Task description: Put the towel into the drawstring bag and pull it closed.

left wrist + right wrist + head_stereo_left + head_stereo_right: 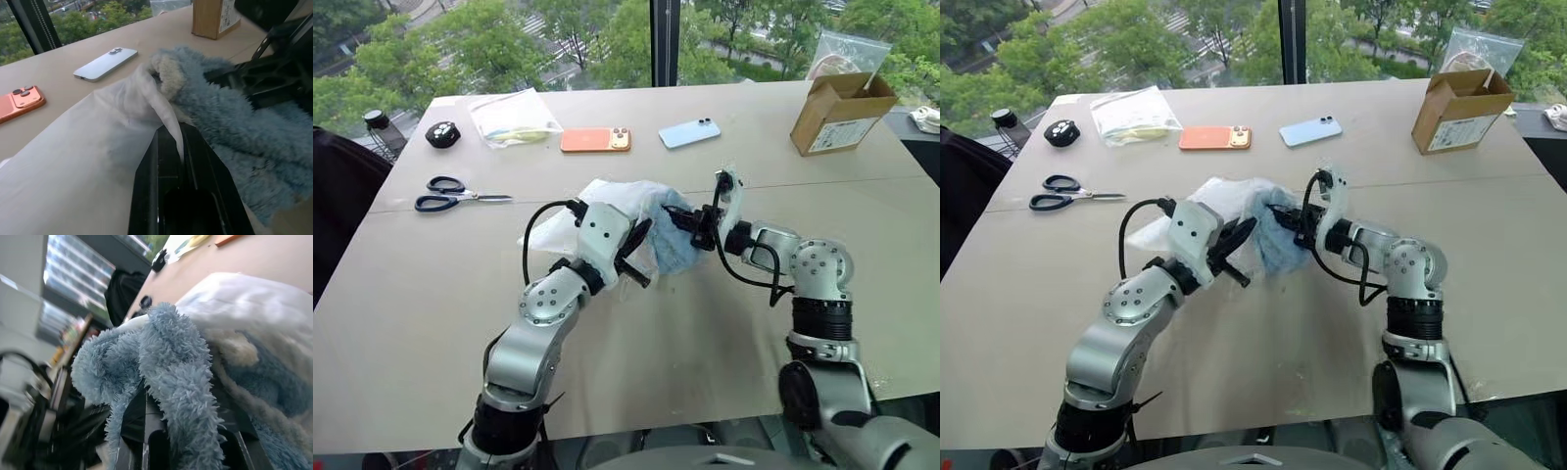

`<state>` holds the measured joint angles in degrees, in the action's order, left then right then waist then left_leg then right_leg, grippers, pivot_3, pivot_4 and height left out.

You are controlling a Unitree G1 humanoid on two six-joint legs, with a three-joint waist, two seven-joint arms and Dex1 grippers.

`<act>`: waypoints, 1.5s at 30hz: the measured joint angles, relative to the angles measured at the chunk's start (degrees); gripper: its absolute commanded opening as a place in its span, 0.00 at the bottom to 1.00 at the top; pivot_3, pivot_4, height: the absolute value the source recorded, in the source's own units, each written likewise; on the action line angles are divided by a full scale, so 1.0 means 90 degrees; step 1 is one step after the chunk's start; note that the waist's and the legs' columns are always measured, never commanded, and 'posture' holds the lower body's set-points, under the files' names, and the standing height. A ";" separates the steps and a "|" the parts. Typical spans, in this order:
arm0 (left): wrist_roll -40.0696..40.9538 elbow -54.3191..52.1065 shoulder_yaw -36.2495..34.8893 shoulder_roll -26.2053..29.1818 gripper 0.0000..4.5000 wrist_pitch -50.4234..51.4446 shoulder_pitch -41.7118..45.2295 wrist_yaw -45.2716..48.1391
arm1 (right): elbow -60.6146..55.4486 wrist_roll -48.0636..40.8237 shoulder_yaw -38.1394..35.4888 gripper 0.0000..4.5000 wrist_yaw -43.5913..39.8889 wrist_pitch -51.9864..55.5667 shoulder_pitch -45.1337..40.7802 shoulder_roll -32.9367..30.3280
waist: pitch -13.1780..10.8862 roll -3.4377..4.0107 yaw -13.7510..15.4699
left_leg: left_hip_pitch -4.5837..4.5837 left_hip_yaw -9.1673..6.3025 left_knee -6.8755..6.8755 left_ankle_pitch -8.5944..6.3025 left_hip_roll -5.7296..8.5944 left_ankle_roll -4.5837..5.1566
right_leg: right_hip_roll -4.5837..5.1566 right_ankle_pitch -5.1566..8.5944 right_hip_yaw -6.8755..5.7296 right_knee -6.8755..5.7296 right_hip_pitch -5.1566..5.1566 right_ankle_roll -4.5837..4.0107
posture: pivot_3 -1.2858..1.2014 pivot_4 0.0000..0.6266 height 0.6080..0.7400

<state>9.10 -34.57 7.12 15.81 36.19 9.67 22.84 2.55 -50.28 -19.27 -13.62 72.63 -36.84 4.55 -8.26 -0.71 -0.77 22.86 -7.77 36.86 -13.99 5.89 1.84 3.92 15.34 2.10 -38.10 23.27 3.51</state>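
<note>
Towel one, in right jaws; drawstring bag one, pinched in left jaws; phones two.

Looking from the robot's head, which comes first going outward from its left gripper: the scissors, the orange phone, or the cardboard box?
From the left gripper, shut on the drawstring bag:
1. Orange phone, farther back on the table, slightly to the left.
2. Scissors, toward the left edge; the gap between these two is small.
3. Cardboard box, far right corner, clearly farthest.
</note>
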 measured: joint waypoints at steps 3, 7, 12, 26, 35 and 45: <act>0.0256 -0.0030 -0.0015 -0.0170 0.00 0.0060 0.0019 0.0004 | 0.0520 -0.0747 -0.0783 0.00 0.1000 0.0281 -0.0070 0.0352 | -0.0001 0.0002 0.0003 | 0.0001 0.0007 -0.0001 0.0000 0.0001 0.0001 | 0.0001 0.0000 0.0006 -0.0003 0.0005 0.0000 | 0.52 0.24 0.95; 0.0509 -0.0082 0.0020 -0.0186 0.00 0.0082 0.0018 0.0072 | 0.0981 -0.1750 -0.1211 0.00 0.2078 0.0568 -0.0078 0.0364 | -0.0001 0.0004 -0.0043 | 0.0000 0.0018 -0.0002 0.0001 0.0000 0.0001 | -0.0003 0.0000 0.0021 -0.0014 0.0013 0.0000 | 0.52 0.24 0.95; 0.0682 -0.0086 0.0018 -0.0174 0.00 0.0072 0.0015 0.0086 | 0.1541 -0.4203 -0.1296 0.00 0.3995 -0.0040 -0.0080 0.0374 | -0.0001 0.0005 -0.0155 | -0.0002 0.0023 0.0000 0.0001 -0.0001 0.0002 | -0.0003 0.0000 0.0029 -0.0035 0.0019 0.0000 | 0.52 0.24 0.95; 0.1016 0.0138 -0.0189 -0.0098 0.00 -0.0148 0.0082 0.0188 | -0.0704 -0.1619 0.2463 0.00 0.1247 -0.2478 0.0235 -0.1611 | -0.0001 0.0005 -0.0152 | -0.0003 0.0059 0.0032 -0.0008 -0.0005 0.0017 | -0.0035 0.0002 0.0032 -0.0062 0.0028 0.0005 | 0.52 0.24 0.95; 0.1824 0.0194 -0.0617 0.0507 0.00 -0.0199 0.0227 0.1073 | 0.0192 0.4298 0.5107 0.00 -0.1636 -0.8258 0.0788 -0.2924 | -0.0003 0.0001 -0.0177 | -0.0006 0.0067 0.0034 -0.0001 -0.0015 0.0003 | -0.0028 0.0002 0.0046 -0.0079 0.0043 0.0004 | 0.52 0.24 0.95; 0.1965 0.0533 -0.0510 0.0603 0.00 -0.0330 0.0598 0.1297 | 0.1183 0.6191 0.4622 0.00 -0.0970 -1.0397 0.0190 -0.2532 | -0.0013 -0.0019 -0.0119 | -0.0008 0.0065 0.0038 0.0001 -0.0013 -0.0003 | -0.0026 0.0000 0.0048 -0.0076 0.0039 0.0001 | 0.52 0.24 0.95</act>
<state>26.78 -29.77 2.53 21.24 33.22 15.06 34.52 13.20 5.44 22.32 -22.35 -20.94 -35.13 -18.23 -8.38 -0.89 -1.84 22.78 -7.19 37.20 -13.98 5.77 1.82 3.69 15.35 2.53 -38.79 23.62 3.52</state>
